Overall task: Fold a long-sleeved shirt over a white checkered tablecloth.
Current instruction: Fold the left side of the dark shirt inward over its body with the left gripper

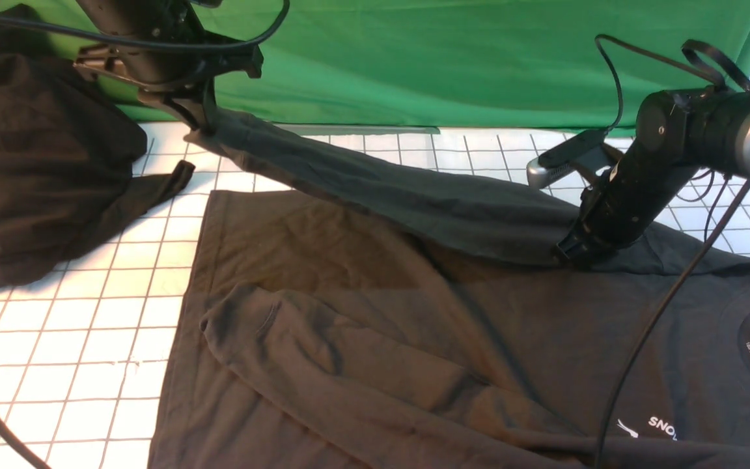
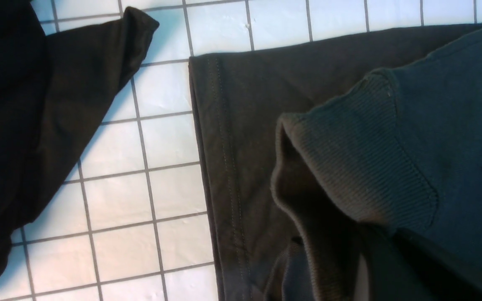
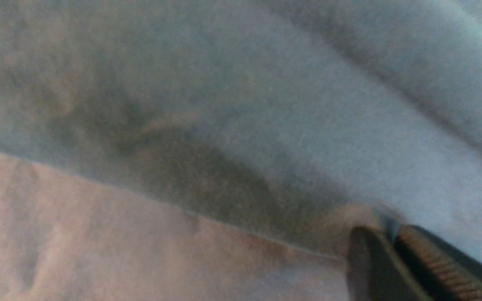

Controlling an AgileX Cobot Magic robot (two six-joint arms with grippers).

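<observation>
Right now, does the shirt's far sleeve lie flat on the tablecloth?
No: the left fingers hold the sleeve cuff raised above the checkered tablecloth.

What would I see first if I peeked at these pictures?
A big dark shirt lies flat on the white checkered tablecloth. The left hand holds one sleeve up at the back left, stretched like a bridge to the right hand, down on the shoulder.

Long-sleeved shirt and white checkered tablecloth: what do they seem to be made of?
The long-sleeved shirt looks like matte knit, likely cotton jersey: it drapes in folds and its cuff shows fine ribbing. The white checkered tablecloth looks smooth and slightly glossy, possibly coated fabric or vinyl: light glares off its squares, no weave visible.
</observation>
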